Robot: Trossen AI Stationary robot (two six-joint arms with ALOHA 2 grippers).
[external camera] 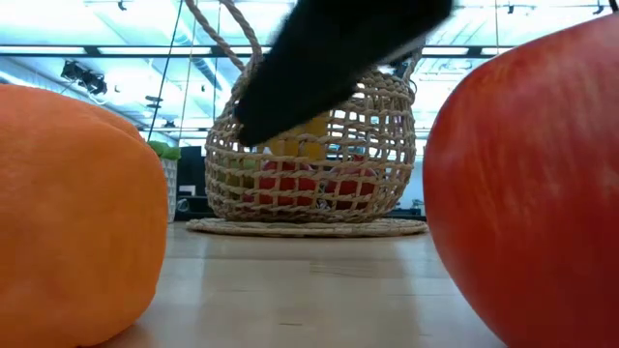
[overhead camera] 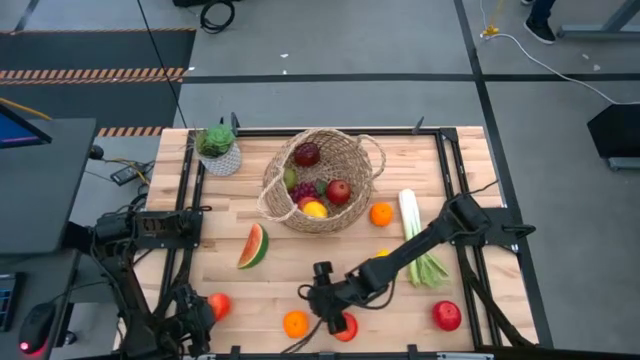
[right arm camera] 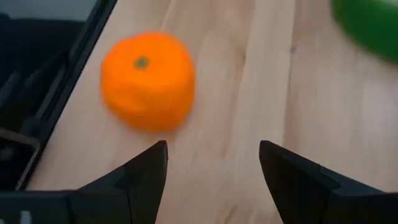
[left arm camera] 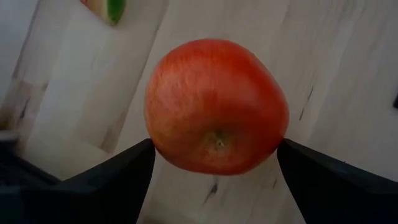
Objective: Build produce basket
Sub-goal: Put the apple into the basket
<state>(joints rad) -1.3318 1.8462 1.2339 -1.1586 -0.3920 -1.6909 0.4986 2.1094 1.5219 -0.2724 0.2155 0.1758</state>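
While the left claw [left arm camera: 214,168] brackets a red apple [left arm camera: 216,106] at the table's [overhead camera: 280,285] near edge, fingers spread and not yet closed, the right claw [right arm camera: 211,171] hangs open near an orange [right arm camera: 148,81]. The half-filled basket [overhead camera: 318,180] sits farther back; closing and lifting seems next.

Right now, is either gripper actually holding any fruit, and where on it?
The left gripper has its fingers either side of a red apple, at its widest part; whether they clamp it cannot be told. The right gripper is open and empty, near an orange.
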